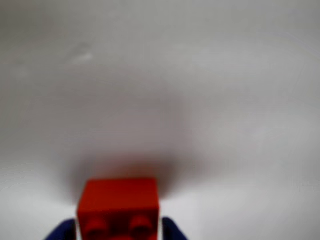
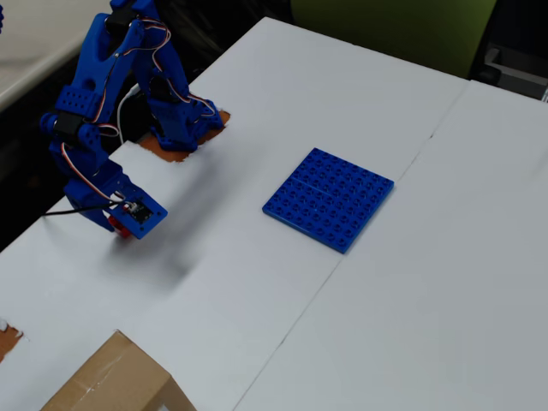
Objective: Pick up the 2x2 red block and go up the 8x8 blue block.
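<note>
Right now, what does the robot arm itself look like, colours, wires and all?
The arm is bright blue plastic with chunky printed segments. Thin red and white wires loop along its joints, and a black cable trails from near the wrist. A small dark camera module sits on the gripper. In the wrist view blurred blue fingertips show.

White tabletop (image 2: 360, 325) of joined boards, seams running 7 to 1 o'clock; cardboard box (image 2: 116, 381) at 7 o'clock; olive-green chair back (image 2: 385, 26) at 12–1 o'clock; dark floor beyond; soft, even light

Wrist view v. blurry w/ soft shadow; overhead view bright, sharp.
</note>
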